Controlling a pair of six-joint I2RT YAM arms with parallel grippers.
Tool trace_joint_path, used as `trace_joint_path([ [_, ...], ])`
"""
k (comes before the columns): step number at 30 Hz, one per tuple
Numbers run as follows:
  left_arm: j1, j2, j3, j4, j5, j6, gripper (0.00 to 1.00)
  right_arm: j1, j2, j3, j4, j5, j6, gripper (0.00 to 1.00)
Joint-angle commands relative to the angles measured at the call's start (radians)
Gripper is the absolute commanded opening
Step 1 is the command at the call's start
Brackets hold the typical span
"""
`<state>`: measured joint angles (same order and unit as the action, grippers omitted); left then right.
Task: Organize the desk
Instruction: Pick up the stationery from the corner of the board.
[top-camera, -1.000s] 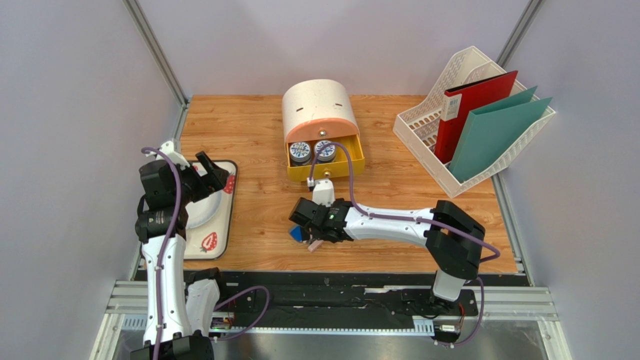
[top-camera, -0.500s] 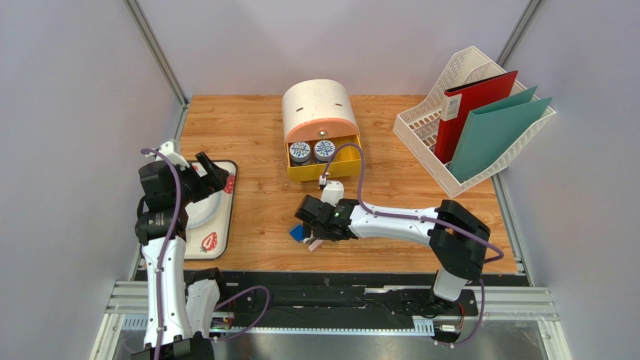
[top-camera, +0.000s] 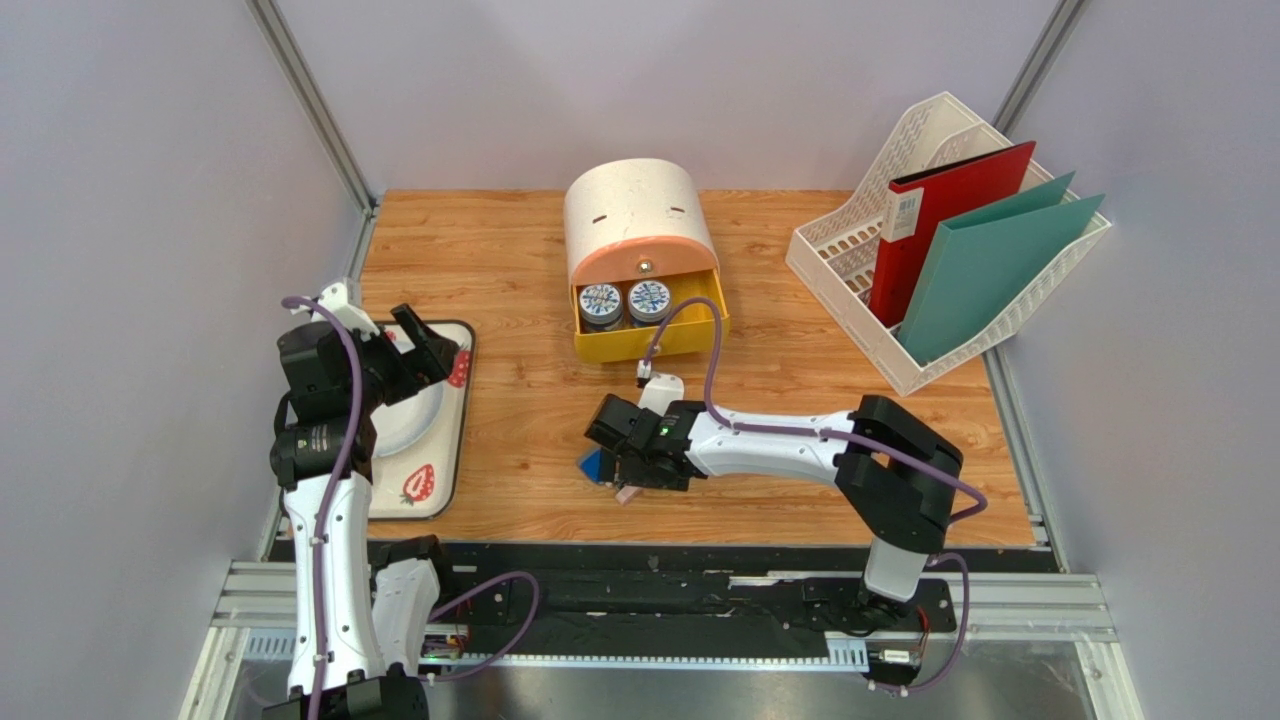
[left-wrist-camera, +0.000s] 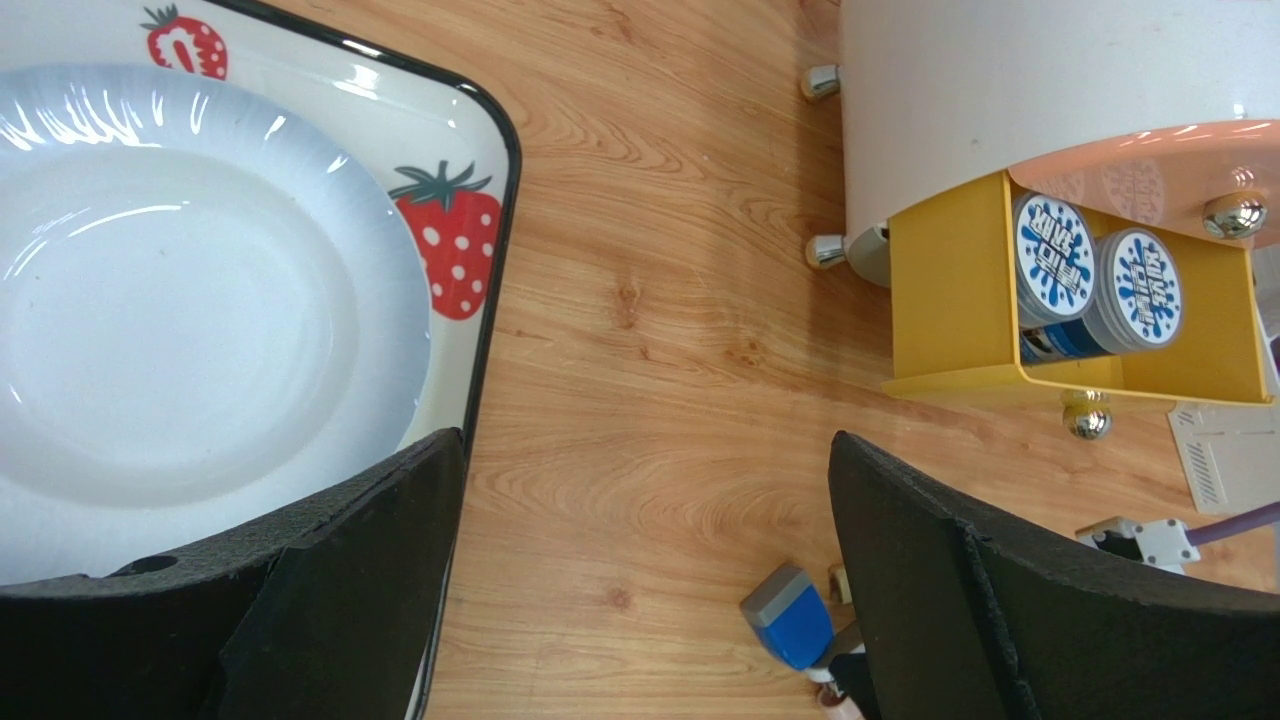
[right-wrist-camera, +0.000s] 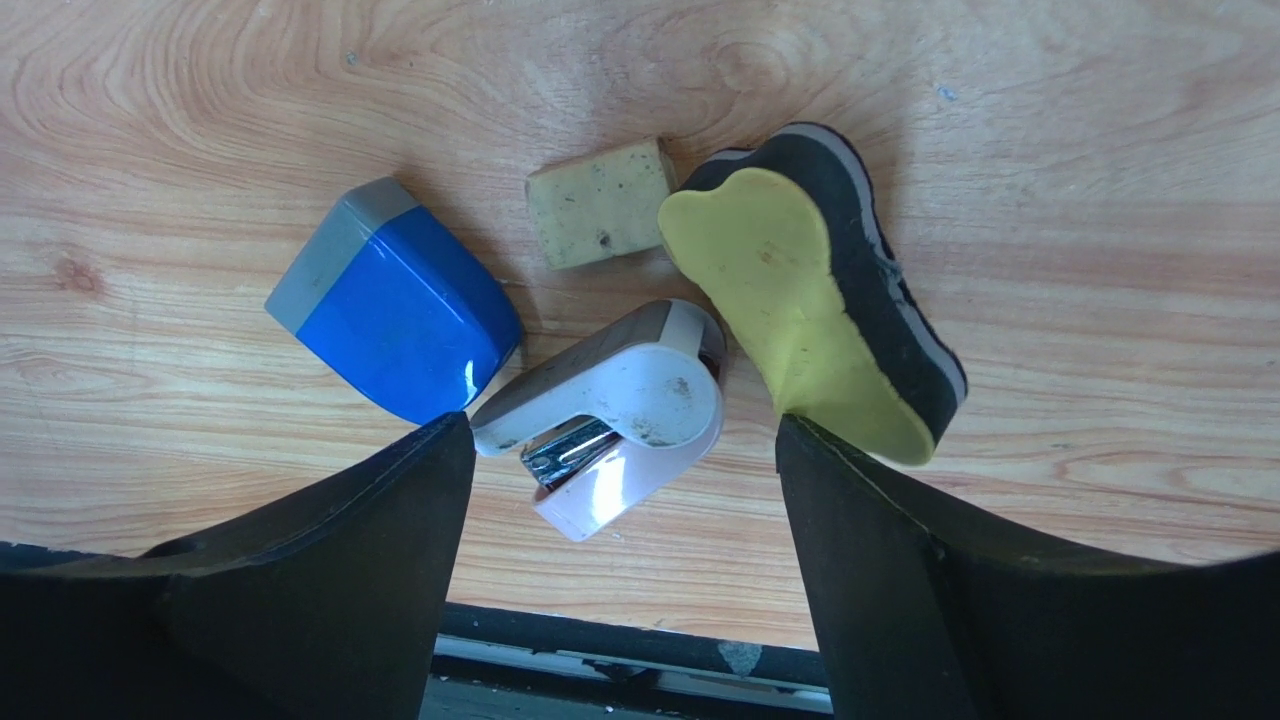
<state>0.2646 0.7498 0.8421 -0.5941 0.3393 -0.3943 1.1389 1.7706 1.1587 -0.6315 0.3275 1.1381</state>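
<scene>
The wood-grain desk (top-camera: 511, 255) holds a small cluster near its front edge: a blue-and-grey block (right-wrist-camera: 394, 305), a tan eraser (right-wrist-camera: 601, 203), a white-and-pink stapler (right-wrist-camera: 616, 408) and a yellow-and-black pad (right-wrist-camera: 812, 285). My right gripper (right-wrist-camera: 619, 450) is open and hangs just above this cluster, its jaws either side of the stapler and holding nothing; it also shows in the top view (top-camera: 619, 468). My left gripper (left-wrist-camera: 643, 458) is open and empty, raised over the right edge of the strawberry-print tray (left-wrist-camera: 466, 180); it also shows in the top view (top-camera: 425, 348).
A white plate (left-wrist-camera: 181, 300) lies in the tray. A cream domed box (top-camera: 639, 218) at the back has its yellow drawer (top-camera: 661, 338) open with two round tins (left-wrist-camera: 1097, 278). A white file rack (top-camera: 857, 255) at back right holds a red folder (top-camera: 947, 210) and a green folder (top-camera: 992, 263).
My right arm has shifted slightly, its gripper staying over the small items. The left arm has not moved.
</scene>
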Motion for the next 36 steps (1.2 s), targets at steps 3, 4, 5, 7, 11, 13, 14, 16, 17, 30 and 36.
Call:
trace_joint_path([
  [3, 0.010, -0.009, -0.005, 0.024, 0.015, 0.012, 0.99, -0.022, 0.032, 0.012, 0.032, -0.033, 0.057, 0.78],
  [4, 0.010, -0.007, -0.005, 0.025, 0.017, 0.012, 0.99, -0.022, 0.033, 0.010, 0.033, -0.038, 0.060, 0.78],
  [5, 0.012, -0.007, -0.005, 0.025, 0.017, 0.012, 0.99, -0.024, 0.035, 0.004, 0.039, -0.042, 0.060, 0.77],
  [7, 0.012, -0.009, -0.005, 0.027, 0.017, 0.012, 0.99, -0.033, 0.043, -0.001, 0.053, -0.062, 0.055, 0.75],
  [11, 0.010, -0.009, -0.005, 0.024, 0.017, 0.012, 0.99, -0.034, 0.050, 0.002, 0.064, -0.067, 0.029, 0.69],
  [13, 0.010, -0.009, -0.005, 0.024, 0.015, 0.012, 0.99, -0.037, 0.047, 0.001, 0.064, -0.061, 0.019, 0.67],
  [14, 0.012, -0.007, -0.005, 0.025, 0.015, 0.012, 0.99, -0.037, 0.046, 0.001, 0.064, -0.059, 0.014, 0.65],
  [16, 0.010, -0.007, -0.005, 0.023, 0.017, 0.012, 0.99, -0.037, 0.036, 0.004, 0.064, -0.054, -0.006, 0.65],
  [17, 0.010, -0.009, -0.005, 0.024, 0.017, 0.012, 0.99, -0.036, 0.030, 0.006, 0.076, -0.051, -0.056, 0.65],
  [30, 0.010, -0.003, -0.003, 0.024, 0.010, 0.014, 0.99, -0.024, -0.152, -0.155, 0.343, -0.281, -0.742, 0.79],
  [36, 0.010, -0.003, -0.003, 0.022, 0.006, 0.014, 0.99, -0.024, -0.151, -0.163, 0.319, -0.341, -0.908, 0.79],
])
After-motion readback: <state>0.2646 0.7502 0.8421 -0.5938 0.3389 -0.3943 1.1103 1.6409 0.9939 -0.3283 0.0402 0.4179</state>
